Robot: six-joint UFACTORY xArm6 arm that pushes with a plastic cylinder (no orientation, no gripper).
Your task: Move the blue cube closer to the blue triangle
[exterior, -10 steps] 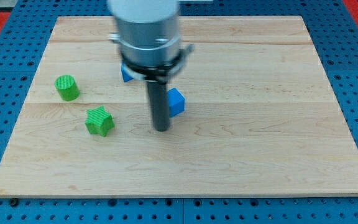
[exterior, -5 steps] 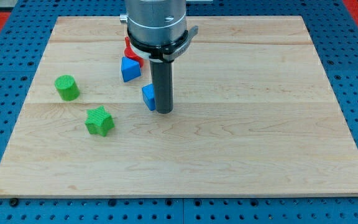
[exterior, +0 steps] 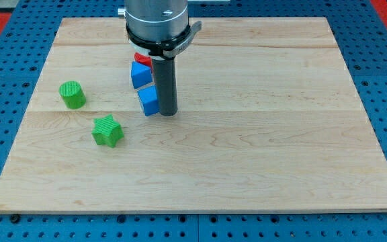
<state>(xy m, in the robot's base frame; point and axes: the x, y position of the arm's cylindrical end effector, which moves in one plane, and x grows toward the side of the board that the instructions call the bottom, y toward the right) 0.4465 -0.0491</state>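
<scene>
My tip (exterior: 167, 113) stood on the wooden table (exterior: 261, 154), just at the view's right side of the blue cube (exterior: 148, 101) and touching it or almost touching it. The arm had no jaws at all, only the straight dark rod, so nothing was held. The blue cube lay a little left of the table's middle, directly below the blue triangle (exterior: 140, 74) in the view; the two were very near, and I could not tell if they touched. A red block (exterior: 143, 59) showed just above the blue triangle, partly hidden behind the arm's grey body, so its shape was not clear. Well apart, toward the view's left, were a green cylinder (exterior: 72, 94) and, lower and a little to the right of it, a green star-shaped block (exterior: 107, 130).
</scene>
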